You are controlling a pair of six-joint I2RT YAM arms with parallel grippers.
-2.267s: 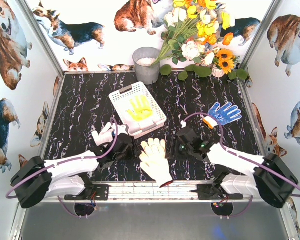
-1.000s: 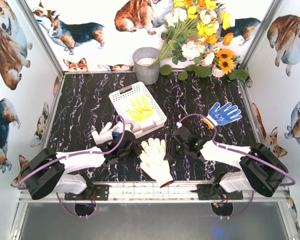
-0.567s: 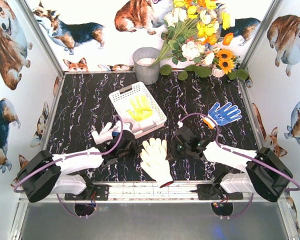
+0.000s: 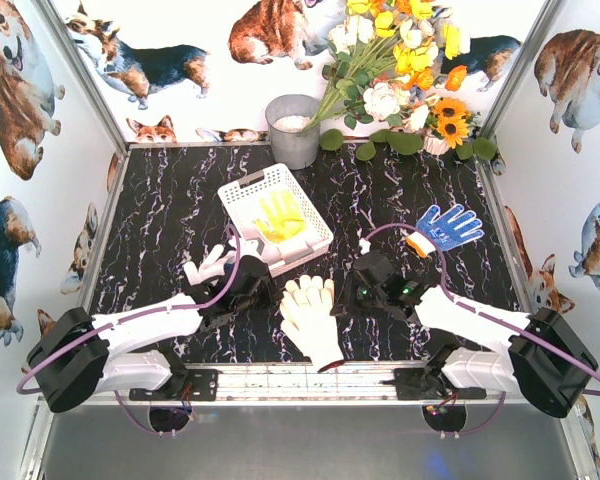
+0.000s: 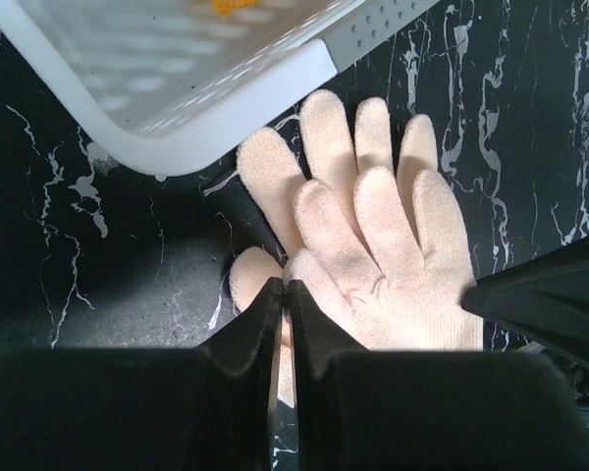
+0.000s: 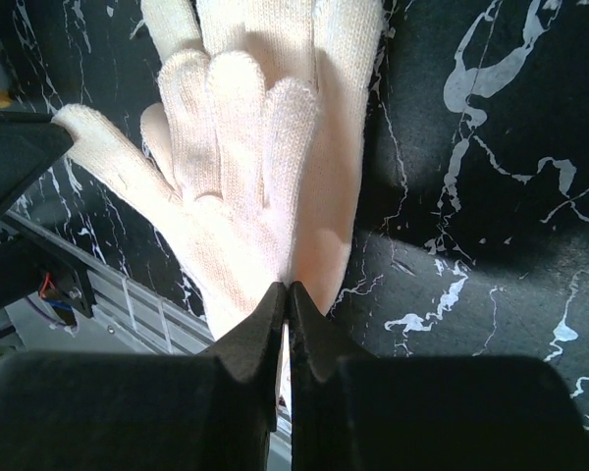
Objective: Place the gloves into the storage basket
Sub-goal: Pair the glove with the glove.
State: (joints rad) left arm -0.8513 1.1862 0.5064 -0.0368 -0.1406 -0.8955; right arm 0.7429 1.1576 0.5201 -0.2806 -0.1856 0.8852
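Note:
Two plain white gloves [image 4: 310,315] lie stacked on the black marble table between my arms. My left gripper [image 4: 276,298] is shut on their left edge by the thumb [image 5: 250,280], with the gloves [image 5: 373,245] spreading right of its tips [image 5: 285,289]. On the opposite edge of the gloves [image 6: 245,147], my right gripper [image 4: 344,297] is also shut, pinching fabric at its tips [image 6: 287,292]. The white storage basket [image 4: 242,195] stands just behind, a yellow glove [image 4: 280,218] inside it. A blue-dotted glove [image 4: 448,225] lies at the right. Another white glove [image 4: 206,266] lies left of my left arm.
A grey metal bucket [image 4: 293,128] stands behind the basket, with a bunch of flowers [image 4: 405,80] to its right. The basket's near corner [image 5: 236,108] is close above my left fingers. The table's metal front rail [image 4: 300,378] runs just below the gloves' cuffs.
Both grippers have closed onto the edges of the white gloves. The right arm has drawn back a little to the right; the gloves have hardly shifted.

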